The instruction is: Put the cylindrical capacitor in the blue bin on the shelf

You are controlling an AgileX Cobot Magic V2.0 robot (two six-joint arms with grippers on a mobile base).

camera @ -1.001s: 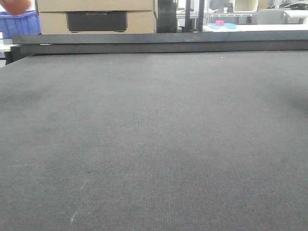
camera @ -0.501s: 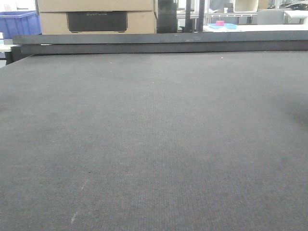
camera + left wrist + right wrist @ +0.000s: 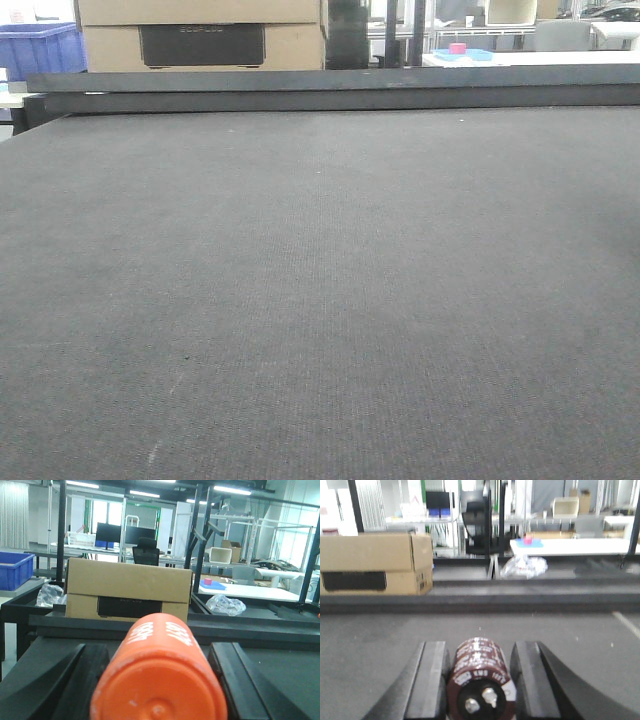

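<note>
Left wrist: left hand (image 3: 156, 650) grips orange "4680" cylindrical battery (image 3: 160, 685); right hand (image 3: 479, 647) grips brown can (image 3: 479, 677)

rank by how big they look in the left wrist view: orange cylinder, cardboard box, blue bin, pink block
1. orange cylinder, largest only because it sits right at the camera
2. cardboard box
3. blue bin, partly cut off by the frame edge
4. pink block

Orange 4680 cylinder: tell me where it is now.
Left wrist view, bottom centre: the orange cylinder lies gripped between the left gripper's fingers, flat end toward the camera, with the cardboard box beyond it.
</note>
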